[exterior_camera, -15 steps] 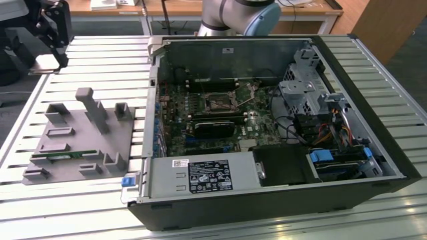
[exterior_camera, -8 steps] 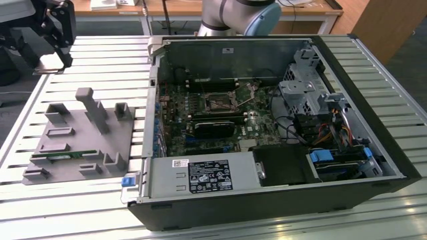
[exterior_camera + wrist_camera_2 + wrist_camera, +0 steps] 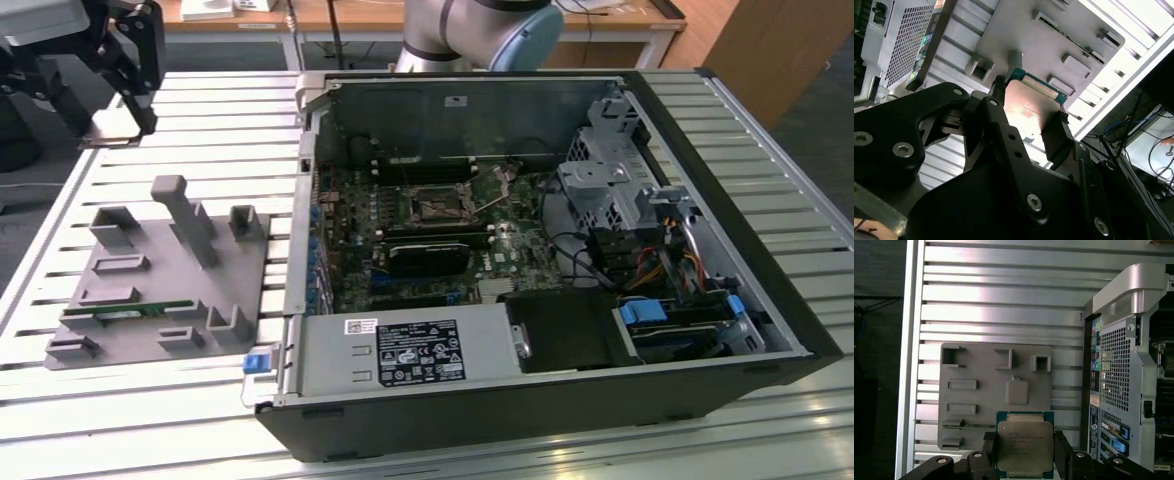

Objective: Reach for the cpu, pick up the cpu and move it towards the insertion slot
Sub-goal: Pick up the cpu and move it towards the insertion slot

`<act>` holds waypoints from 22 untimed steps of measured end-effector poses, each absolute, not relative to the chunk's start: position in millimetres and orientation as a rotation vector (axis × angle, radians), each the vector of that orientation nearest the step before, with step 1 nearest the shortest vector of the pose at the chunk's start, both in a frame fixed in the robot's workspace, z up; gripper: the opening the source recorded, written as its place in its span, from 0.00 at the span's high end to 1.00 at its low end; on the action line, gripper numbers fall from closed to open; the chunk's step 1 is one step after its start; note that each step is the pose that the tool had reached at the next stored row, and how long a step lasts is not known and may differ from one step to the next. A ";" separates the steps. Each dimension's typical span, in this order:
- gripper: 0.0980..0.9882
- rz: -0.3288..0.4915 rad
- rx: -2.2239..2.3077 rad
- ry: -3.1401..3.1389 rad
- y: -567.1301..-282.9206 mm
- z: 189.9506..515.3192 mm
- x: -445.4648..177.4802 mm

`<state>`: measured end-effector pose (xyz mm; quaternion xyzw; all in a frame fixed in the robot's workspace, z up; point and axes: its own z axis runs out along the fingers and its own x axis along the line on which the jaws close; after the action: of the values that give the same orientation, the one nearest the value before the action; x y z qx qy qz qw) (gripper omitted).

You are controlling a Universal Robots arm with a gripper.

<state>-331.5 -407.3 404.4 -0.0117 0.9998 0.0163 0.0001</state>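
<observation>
Overhead, claw [image 3: 1024,452] clamping cpu [image 3: 1025,447]

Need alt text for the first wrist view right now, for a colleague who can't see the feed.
The gripper holds the cpu between its two black fingers, silvery top toward the camera, above a grey fixture tray on the slatted metal table. The open computer case stands beside the tray.

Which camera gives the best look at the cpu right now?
The first wrist view: the cpu faces the camera between the gripper fingers. The second wrist view shows it at a steep angle; the exterior view shows it small and at a slant.
</observation>
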 end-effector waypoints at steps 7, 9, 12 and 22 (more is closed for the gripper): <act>0.50 0.051 -0.037 3.141 -407.2 404.4 -322.2; 0.50 0.051 -0.037 3.141 -407.2 404.5 -318.6; 0.50 0.051 -0.037 3.141 -407.1 404.5 -312.8; 0.50 0.051 -0.037 3.141 -406.6 404.4 -287.9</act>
<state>-287.9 -406.6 404.4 -0.0117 0.9998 0.0163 0.0002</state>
